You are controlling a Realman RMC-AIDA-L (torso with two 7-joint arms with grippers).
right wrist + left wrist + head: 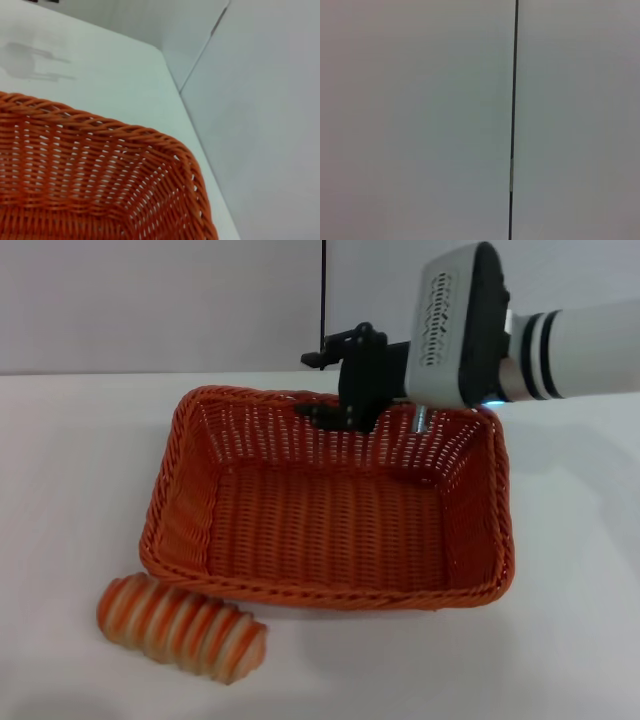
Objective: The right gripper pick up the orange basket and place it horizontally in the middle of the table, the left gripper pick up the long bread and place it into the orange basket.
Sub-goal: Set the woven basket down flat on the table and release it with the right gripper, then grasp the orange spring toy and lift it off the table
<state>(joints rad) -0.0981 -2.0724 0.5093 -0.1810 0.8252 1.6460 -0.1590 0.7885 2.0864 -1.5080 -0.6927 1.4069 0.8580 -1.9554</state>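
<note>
Right gripper [335,405] at the orange basket [330,510]'s far rim, fingers opening; long bread [182,627] waits near the surface's front edge; left gripper unseen.

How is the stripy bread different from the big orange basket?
The orange basket is much bigger than the long bread. The basket is woven, open and empty; the bread is solid, with orange and cream stripes. The right gripper is at the basket's far rim; nothing touches the bread. Both rest on the table.

There is one orange basket [330,510], one striped long bread [182,627], one white table [80,460], and one robot arm [560,340] with a single black gripper [335,390] in sight.
</note>
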